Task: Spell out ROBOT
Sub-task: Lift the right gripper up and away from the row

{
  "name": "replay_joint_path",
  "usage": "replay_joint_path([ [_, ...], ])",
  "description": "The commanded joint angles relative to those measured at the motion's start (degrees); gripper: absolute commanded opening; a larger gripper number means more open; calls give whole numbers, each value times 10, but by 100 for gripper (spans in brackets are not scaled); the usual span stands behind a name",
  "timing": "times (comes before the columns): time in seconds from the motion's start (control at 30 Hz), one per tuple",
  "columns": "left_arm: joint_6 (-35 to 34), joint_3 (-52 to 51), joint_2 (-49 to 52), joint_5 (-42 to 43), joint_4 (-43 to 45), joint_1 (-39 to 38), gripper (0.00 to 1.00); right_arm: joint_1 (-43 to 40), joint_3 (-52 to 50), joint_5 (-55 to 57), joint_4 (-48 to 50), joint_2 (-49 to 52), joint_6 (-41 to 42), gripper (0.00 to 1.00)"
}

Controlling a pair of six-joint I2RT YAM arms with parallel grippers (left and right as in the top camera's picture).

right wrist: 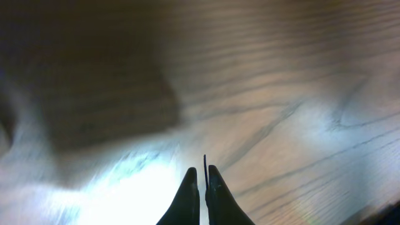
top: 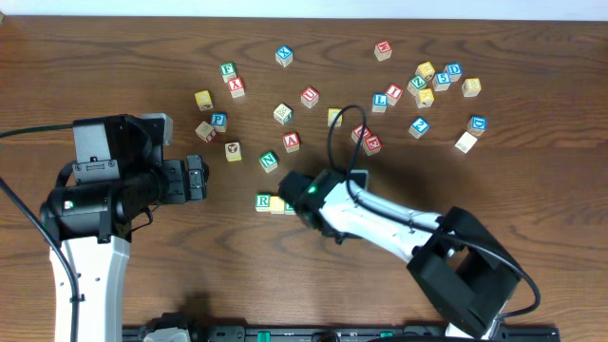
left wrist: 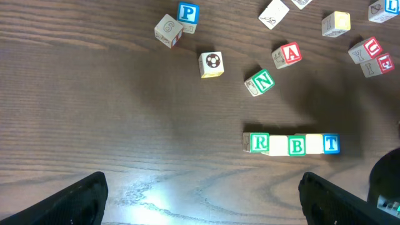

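A row of five cubes lies on the table in the left wrist view: green R (left wrist: pixel 258 143), a pale yellow cube (left wrist: pixel 277 145), green B (left wrist: pixel 296 145), a second pale yellow cube (left wrist: pixel 314 144) and blue T (left wrist: pixel 331 144). They touch side by side. Overhead, only the R (top: pixel 263 201), the first pale cube (top: pixel 276 204) and part of the green B show; my right gripper (top: pixel 293 201) covers the rest. It is shut with nothing in it (right wrist: pixel 200 170), over bare wood. My left gripper (top: pixel 195 179) hangs left of the row, wide open and empty (left wrist: pixel 203 209).
Loose cubes lie behind the row: green N (left wrist: pixel 260 82), red A (left wrist: pixel 287 54), a soccer-ball cube (left wrist: pixel 211 64), blue P (left wrist: pixel 187 14). Several more are scattered at the back right (top: pixel 437 81). The right arm (top: pixel 399 223) stretches from the front right.
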Motion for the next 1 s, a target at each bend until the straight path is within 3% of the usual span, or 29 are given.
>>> replay_joint_path([
  [0.0,8,7,-1,9,-1,2,96,-25,20,36,7,-33,9,1],
  [0.4,8,7,-1,9,-1,2,96,-34,25,-96,113,-73,-64,1],
  [0.97,8,7,-1,9,-1,2,96,-18,-8,-33,122,-73,-23,1],
])
